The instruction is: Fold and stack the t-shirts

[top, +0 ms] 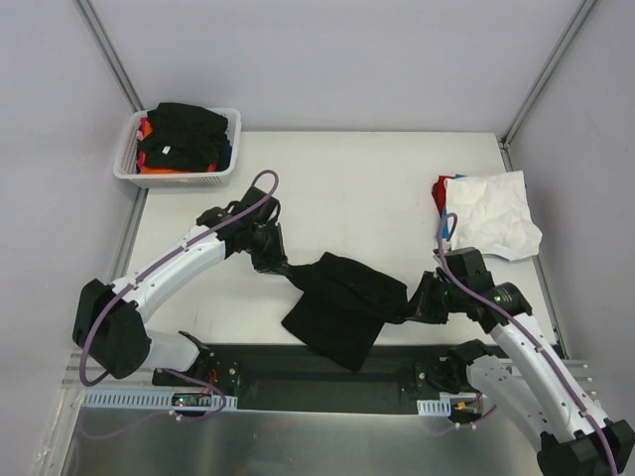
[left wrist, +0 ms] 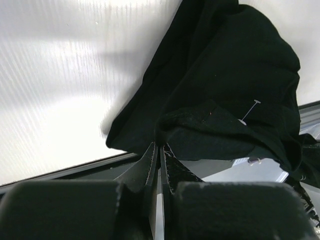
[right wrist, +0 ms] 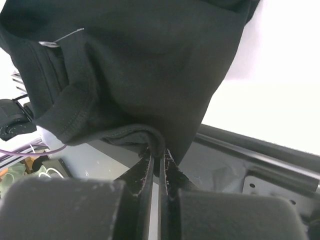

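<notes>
**Item under work.** The black t-shirt (top: 342, 302) hangs bunched between the two arms over the near part of the table (top: 347, 178). It is not spread flat. Its lower fold droops onto the dark rail (top: 298, 369) at the table's near edge.

**Grips.** The left gripper (left wrist: 159, 150) has its fingers pressed together on a thin fold at the shirt's upper-left end. The right gripper (right wrist: 159, 152) is likewise pinching a rolled hem at the right end. In both wrist views only a narrow bite of cloth sits between the fingertips.

**Other stock.** More shirts, black on top with orange, red and blue beneath, lie in the basket (top: 127, 171) at the far left corner. A crumpled white t-shirt (top: 491, 213) lies at the right edge of the table, over red and blue cloth.

**Risks, as judged:**
- Slip: both bites are shallow, so drawing the arms apart to tension the shirt could pull an end free.
- Crooked fold: it is not clear that the held points are matching corners, so laying the bunched cloth down as it hangs would likely trap wrinkles or give a skewed fold.
- Snag: the drooping fold lies against the rail, and dragging it could catch on the brackets there. A small plastic tag (left wrist: 250, 110) on the cloth could also hook.
- Stack: the white shirt lies loose and uneven near the table edge, so a shirt set on it could slide off.
</notes>
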Robot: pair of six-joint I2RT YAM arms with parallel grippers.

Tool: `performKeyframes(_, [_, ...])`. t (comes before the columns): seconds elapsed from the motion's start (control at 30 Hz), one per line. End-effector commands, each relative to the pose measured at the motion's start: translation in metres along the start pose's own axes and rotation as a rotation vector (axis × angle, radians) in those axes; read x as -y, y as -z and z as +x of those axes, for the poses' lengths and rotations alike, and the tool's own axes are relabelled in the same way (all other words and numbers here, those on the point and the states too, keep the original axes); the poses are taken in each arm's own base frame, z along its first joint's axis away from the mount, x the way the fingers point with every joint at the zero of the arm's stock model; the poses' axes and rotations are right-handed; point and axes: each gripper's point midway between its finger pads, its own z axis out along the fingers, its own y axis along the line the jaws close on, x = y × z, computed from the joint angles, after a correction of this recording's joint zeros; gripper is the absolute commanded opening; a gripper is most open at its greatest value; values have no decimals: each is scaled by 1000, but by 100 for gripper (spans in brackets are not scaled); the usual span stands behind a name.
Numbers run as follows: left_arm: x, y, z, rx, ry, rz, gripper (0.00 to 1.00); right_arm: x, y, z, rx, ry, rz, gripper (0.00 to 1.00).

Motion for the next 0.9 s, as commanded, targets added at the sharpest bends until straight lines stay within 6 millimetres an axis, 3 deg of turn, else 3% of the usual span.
performKeyframes(0.0, [-8, 6, 22, -6, 12, -25, 0, 14, 3, 21, -29, -54, 39, 1])
performKeyframes(0.2, [-21, -6, 44, -42, 17, -77, 0, 9, -4, 30, -23, -87, -19, 1])
performKeyframes(0.5, [-20, -1, 52, -38, -1, -58, 0, -16, 0, 39, -78, 27, -58, 1])
performKeyframes(0.73, [-30, -3, 64, -59, 3, -61, 0, -32, -7, 62, -174, 122, -59, 1])
performKeyframes(0.87, [-45, -11, 77, -98, 13, -96, 0, -32, -19, 75, -228, 163, -13, 4])
